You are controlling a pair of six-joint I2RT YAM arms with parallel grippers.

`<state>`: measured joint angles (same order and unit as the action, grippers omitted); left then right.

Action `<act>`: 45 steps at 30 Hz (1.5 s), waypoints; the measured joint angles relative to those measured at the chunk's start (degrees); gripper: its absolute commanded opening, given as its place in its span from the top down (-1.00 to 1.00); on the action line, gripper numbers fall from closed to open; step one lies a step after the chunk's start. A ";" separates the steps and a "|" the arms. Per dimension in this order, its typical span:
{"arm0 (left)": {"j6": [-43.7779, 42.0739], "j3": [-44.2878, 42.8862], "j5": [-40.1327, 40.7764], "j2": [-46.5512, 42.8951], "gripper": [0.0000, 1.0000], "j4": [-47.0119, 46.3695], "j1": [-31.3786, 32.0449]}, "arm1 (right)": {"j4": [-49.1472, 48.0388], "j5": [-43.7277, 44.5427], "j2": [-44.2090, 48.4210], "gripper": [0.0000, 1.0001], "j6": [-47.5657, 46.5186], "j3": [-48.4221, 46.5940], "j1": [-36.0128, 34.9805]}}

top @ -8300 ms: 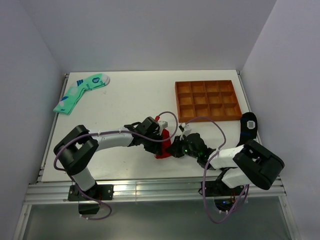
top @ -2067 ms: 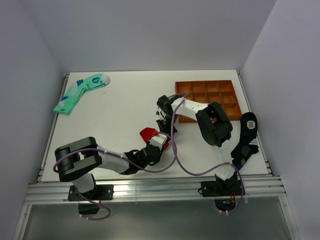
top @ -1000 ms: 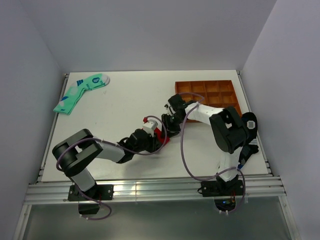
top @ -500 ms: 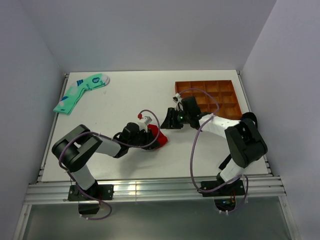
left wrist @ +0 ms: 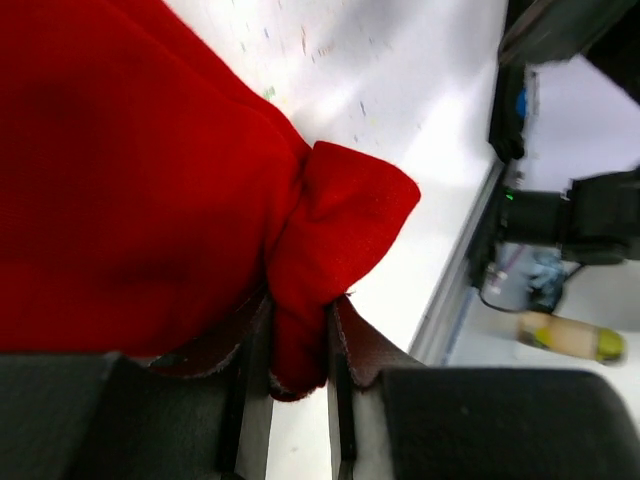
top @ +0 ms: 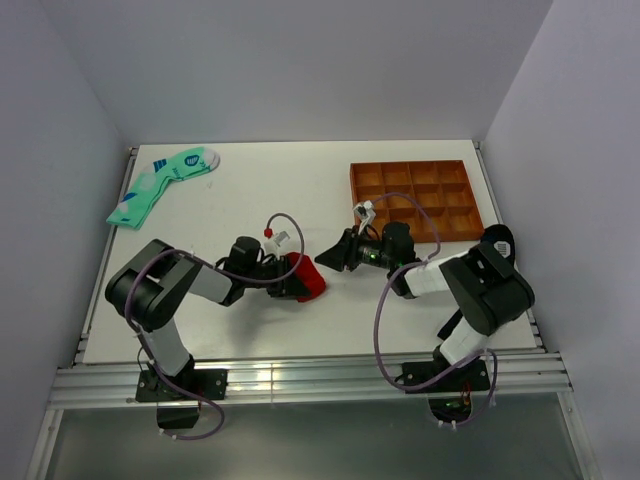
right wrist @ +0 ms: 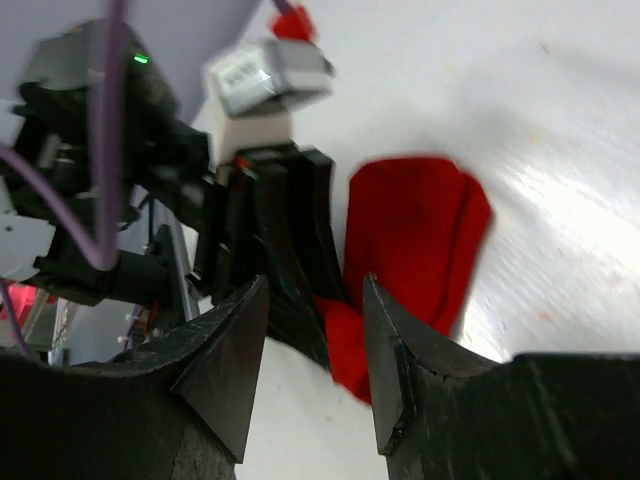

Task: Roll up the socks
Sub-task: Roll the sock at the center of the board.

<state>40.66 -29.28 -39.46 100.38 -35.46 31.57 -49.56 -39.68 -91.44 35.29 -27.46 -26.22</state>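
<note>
Fabric of the red socks is pinched between the jaws of the left gripper. A folded end of the bundle sits in the narrow gap, and the rest bulges out in front of the fingers. In the top view the socks lie as one bundle on the white table, near the middle and a little toward the near edge. The left gripper touches their left side. The left arm lies low over the table and points to the right.

The jaws of the right gripper are spread apart, with no fabric between them. They face the socks from the right side and are close to them. In the right wrist view the red bundle and the left gripper show in the gap between the two fingers. The right arm reaches to the left, low over the table.

A brown tray with compartments stands at the far right, well apart from the socks. A mint-green sock lies near the far left corner, and a black sock at the right edge
</note>
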 measured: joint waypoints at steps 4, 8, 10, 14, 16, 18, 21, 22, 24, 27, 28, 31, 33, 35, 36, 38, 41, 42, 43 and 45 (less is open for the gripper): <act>3.72 1.81 -3.78 1.33 0.99 -3.32 -0.48 | -14.71 -3.78 -6.47 -0.01 3.54 0.31 0.00; 6.71 3.69 -6.54 1.49 0.99 -4.63 -1.03 | -19.98 -6.16 -12.50 -0.01 5.81 0.96 -0.28; 7.30 3.87 -7.04 1.51 0.99 -4.50 -1.11 | -20.85 -6.54 -13.68 -0.02 5.75 2.01 -0.55; 8.39 4.11 -7.32 1.51 0.99 -4.37 -1.14 | -22.14 -6.91 -13.27 -0.02 3.69 4.04 -1.57; 8.63 4.20 -7.52 1.51 0.99 -4.33 -1.14 | -21.92 -6.88 -12.26 -0.02 1.60 4.48 -2.05; 8.68 4.20 -7.56 1.51 0.99 -4.33 -1.14 | -20.81 -6.69 -10.58 -0.02 -0.96 4.48 -2.78; 8.76 4.17 -7.89 1.66 0.99 -4.24 -1.14 | -19.52 -6.51 -8.59 -0.01 -4.07 4.55 -3.78; 8.81 4.17 -8.07 1.79 0.99 -4.35 -1.16 | -19.19 -6.51 -8.17 -0.01 -5.11 4.55 -3.98; 8.94 4.17 -8.37 1.90 0.99 -4.37 -1.18 | -18.18 -6.49 -7.93 -0.01 -6.86 4.55 -4.26; 9.44 4.17 -8.79 2.16 0.99 -4.39 -1.29 | -15.98 -6.47 -7.93 -0.01 -9.07 4.55 -4.57; 9.66 4.15 -8.87 2.23 0.99 -4.42 -1.36 | -15.21 -6.38 -7.93 -0.01 -9.79 4.52 -4.68; 9.81 4.15 -8.94 2.23 0.99 -4.37 -1.40 | -11.50 -5.40 -7.93 -0.01 -12.39 4.37 -5.44; 9.88 4.15 -8.96 2.23 0.99 -4.37 -1.42 | -9.51 -4.79 -7.89 -0.01 -13.84 4.31 -6.32; 9.99 4.15 -9.14 2.25 0.99 -4.37 -1.53 | -6.73 -3.91 -7.39 0.00 -15.50 4.20 -7.21; 10.08 4.15 -9.20 2.27 0.99 -4.33 -1.57 | -5.81 -3.63 -7.13 0.00 -16.00 4.20 -7.54; 10.12 4.15 -9.42 2.38 0.99 -4.33 -1.77 | -4.02 -2.97 -6.27 0.00 -17.20 4.20 -8.15; 10.29 4.15 -9.88 2.60 0.99 -4.42 -1.99 | -2.75 -2.23 -5.46 0.01 -18.45 4.17 -8.63; 10.34 4.15 -10.01 2.62 0.99 -4.39 -2.10 | -2.60 -1.92 -5.44 0.01 -18.64 4.17 -8.72; 10.51 4.15 -10.10 2.64 0.99 -4.39 -2.16 | -2.40 -1.68 -5.44 0.02 -18.73 4.17 -8.81; 10.71 4.17 -10.21 2.71 0.99 -4.37 -2.32 | -2.36 -1.49 -5.46 0.02 -18.82 4.17 -8.92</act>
<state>51.37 -25.10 -49.67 103.09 -39.83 29.26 -51.92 -41.17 -96.90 16.47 -23.29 -35.14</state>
